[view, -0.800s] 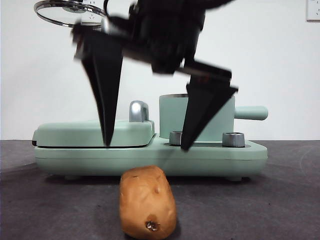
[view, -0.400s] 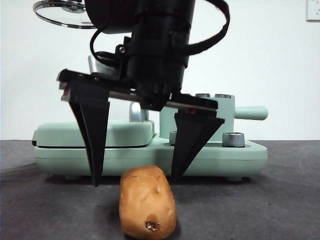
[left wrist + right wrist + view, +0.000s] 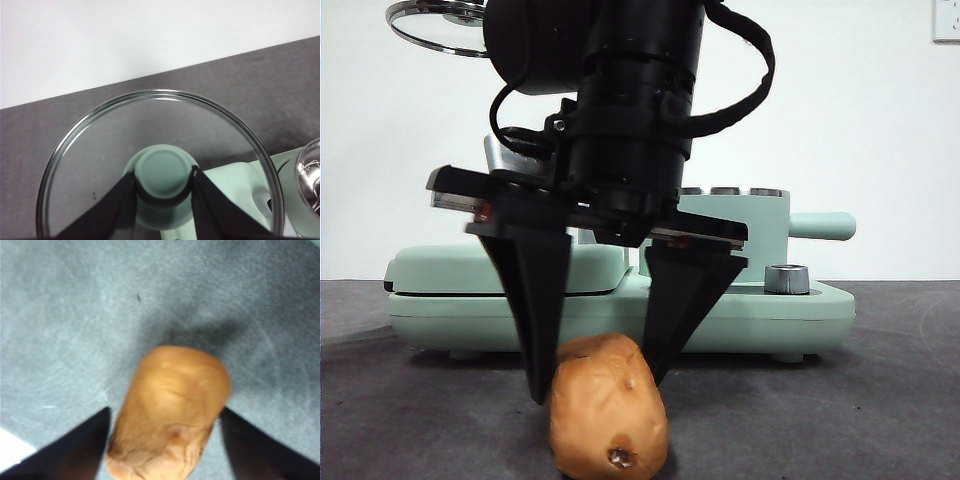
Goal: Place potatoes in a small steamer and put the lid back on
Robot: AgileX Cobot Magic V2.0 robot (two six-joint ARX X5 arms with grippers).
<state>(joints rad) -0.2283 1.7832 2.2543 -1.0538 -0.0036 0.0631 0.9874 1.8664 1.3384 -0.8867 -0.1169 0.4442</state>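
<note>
The orange-brown potato (image 3: 610,430) lies on the dark table, close in front, with its dark spot towards the camera. My right gripper (image 3: 598,390) has come straight down over it, and its two black jaws are closing on the potato's two sides; the right wrist view (image 3: 165,412) shows the potato (image 3: 170,385) between them. My left gripper (image 3: 162,172) is shut on the green knob of the clear glass lid (image 3: 100,150) and holds it high at the upper left (image 3: 435,25). The mint-green steamer (image 3: 760,235) stands uncovered behind the arm.
The steamer sits on a long mint-green cooker base (image 3: 770,315), with a flat lidded griddle (image 3: 470,270) on its left half and a steel knob (image 3: 786,279) at the front. The steamer's side handle (image 3: 823,226) sticks out to the right.
My right gripper has come down from above the cooker to the potato and its jaws are closing in on it. The potato has shifted slightly left. The lid stays held high.
</note>
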